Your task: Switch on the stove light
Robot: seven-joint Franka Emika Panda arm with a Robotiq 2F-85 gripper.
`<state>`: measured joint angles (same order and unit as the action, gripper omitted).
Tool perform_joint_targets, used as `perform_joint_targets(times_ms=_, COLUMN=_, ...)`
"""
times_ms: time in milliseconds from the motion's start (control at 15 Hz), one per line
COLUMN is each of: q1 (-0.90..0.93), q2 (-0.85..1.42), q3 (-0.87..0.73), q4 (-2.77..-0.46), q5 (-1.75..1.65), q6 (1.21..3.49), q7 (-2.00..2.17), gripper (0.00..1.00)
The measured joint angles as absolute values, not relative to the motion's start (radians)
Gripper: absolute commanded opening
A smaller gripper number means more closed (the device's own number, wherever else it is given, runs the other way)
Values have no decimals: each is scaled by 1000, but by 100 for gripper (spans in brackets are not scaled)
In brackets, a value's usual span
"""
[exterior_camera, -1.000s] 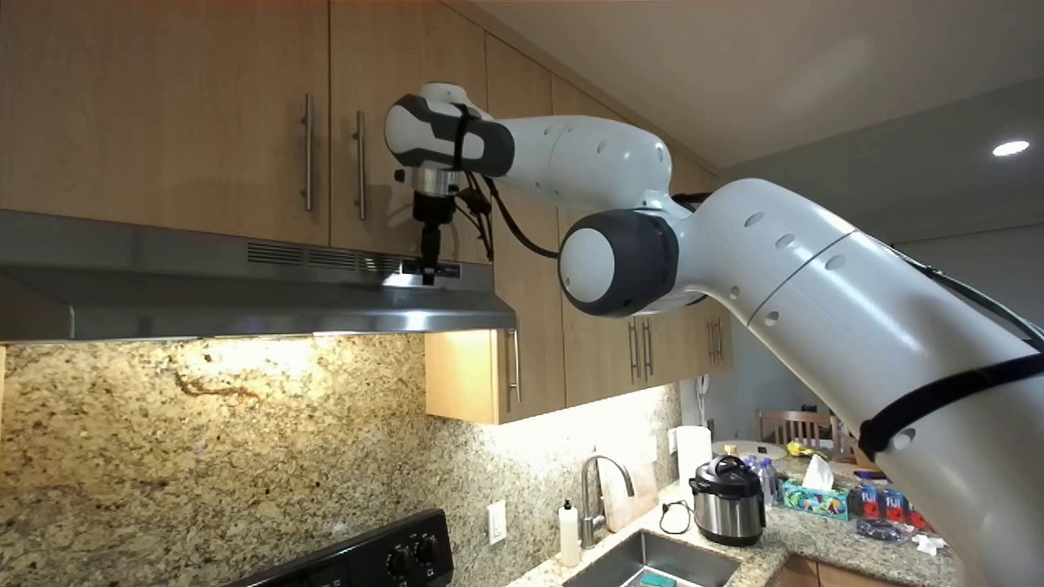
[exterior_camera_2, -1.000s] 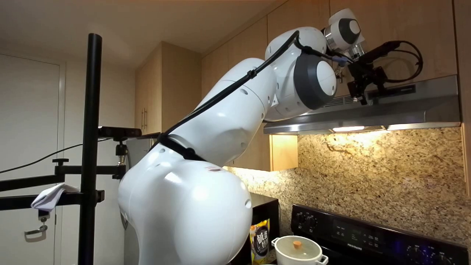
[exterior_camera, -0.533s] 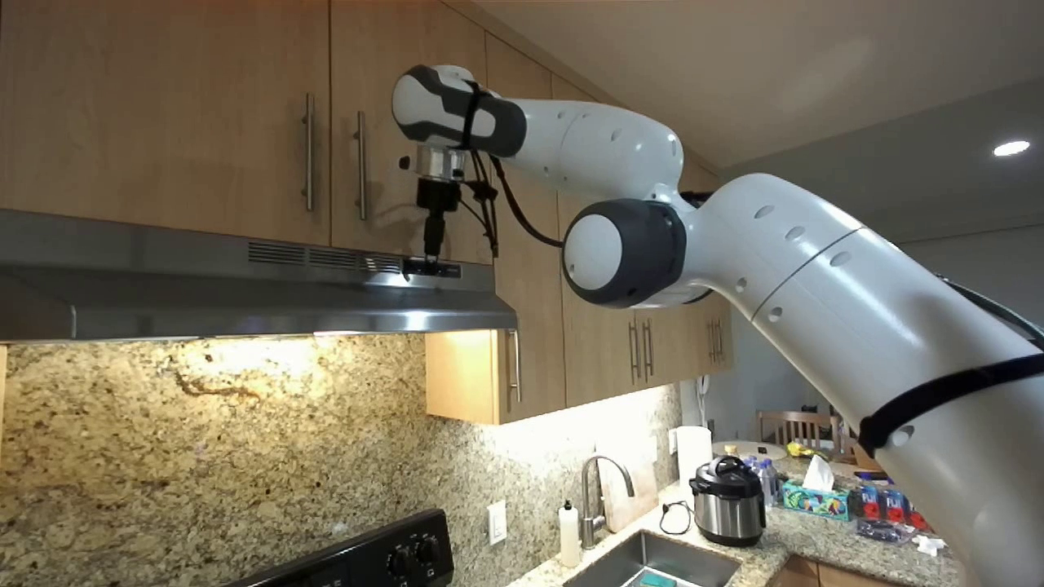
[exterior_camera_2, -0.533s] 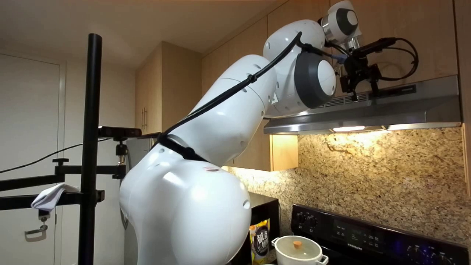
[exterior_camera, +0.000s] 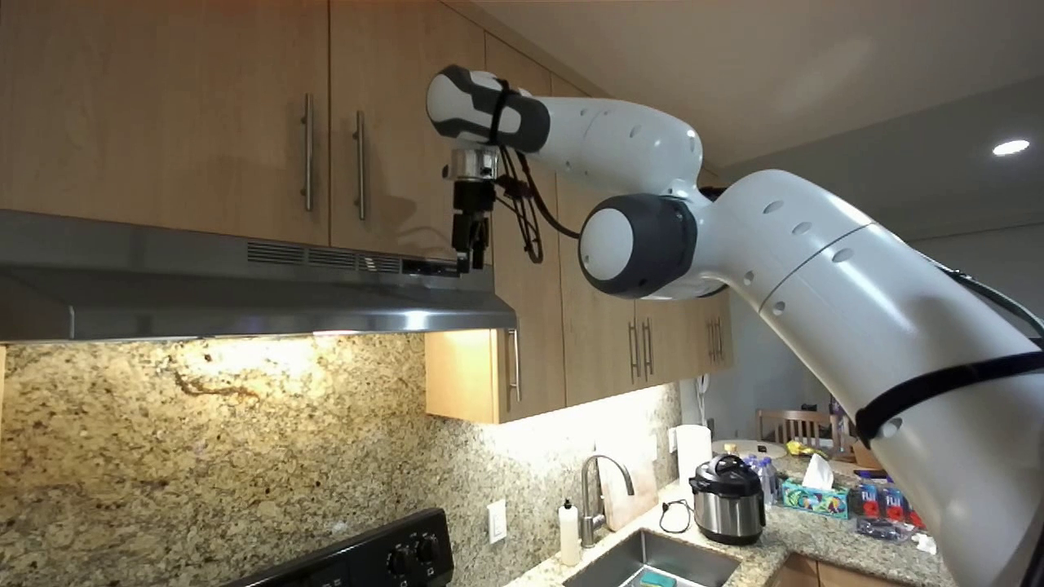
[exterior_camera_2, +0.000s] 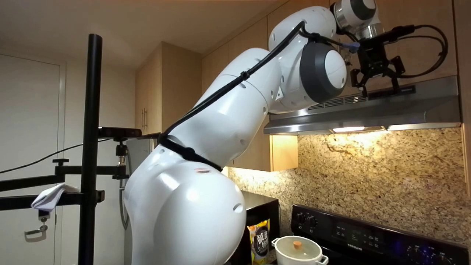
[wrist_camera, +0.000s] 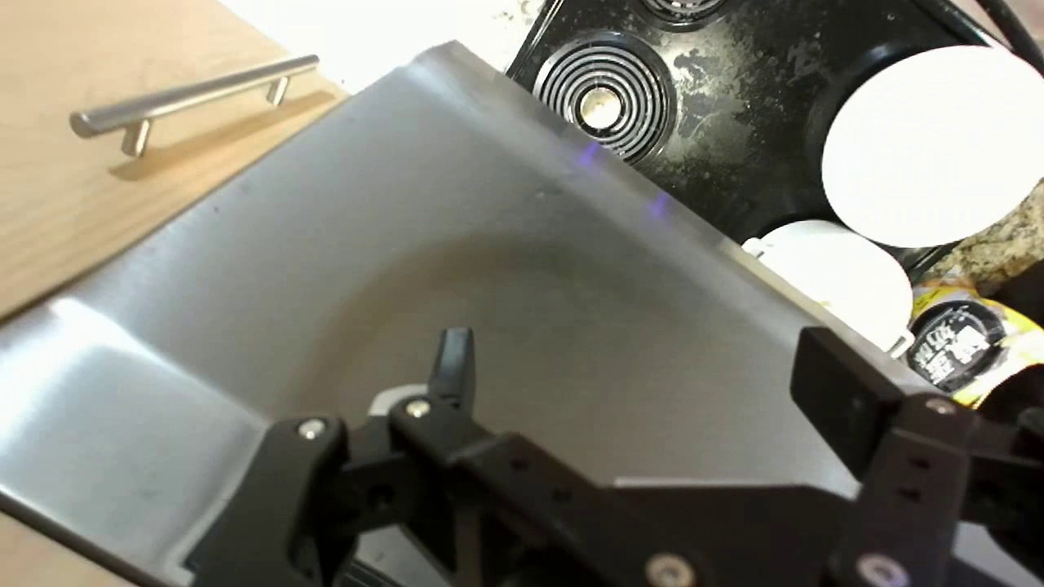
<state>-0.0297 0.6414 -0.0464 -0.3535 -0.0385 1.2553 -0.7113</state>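
Black two-fingered claw point(wrist_camera: 640, 379) hangs pointing down near the upper face of the brushed-steel range hood point(exterior_camera_2: 386, 110); its fingers point(wrist_camera: 848, 399) are spread well apart, nothing btwn them. Stove light point(exterior_camera_2: 349, 129), a bright white panel under the hood's front, is lit, w/ glow on the speckled tan stone backsplash point(exterior_camera_2: 368, 176) in both exterior views. Task looks done, imo, unless another brightness is wanted. It's prob. worked from the long, thin black control strip point(exterior_camera_2: 382, 94) on the hood's face; markings too small to read, contact w/ claw can't tell.

Risks: a press now might kill the light or trip a neighbouring control, b/c the claw is wide: in an exterior view one fingertip overlaps the strip, other is just past its end. Drifting fwd could scrape the steel or bump the white jointed arm point(exterior_camera: 612, 147) on the pale wood cabinet door point(exterior_camera: 400, 139). Also the looped black cable point(exterior_camera_2: 445, 47) sticks out; if the arm swings sideways, it might snag a brushed-steel bar handle point(exterior_camera: 360, 165).
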Motion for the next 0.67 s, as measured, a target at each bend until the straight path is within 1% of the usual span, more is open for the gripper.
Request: perform_joint_targets(times_ms=667, q1=-26, q2=644, q3=-40, q4=-354, q5=-51, q6=1258, q7=-707, gripper=100)
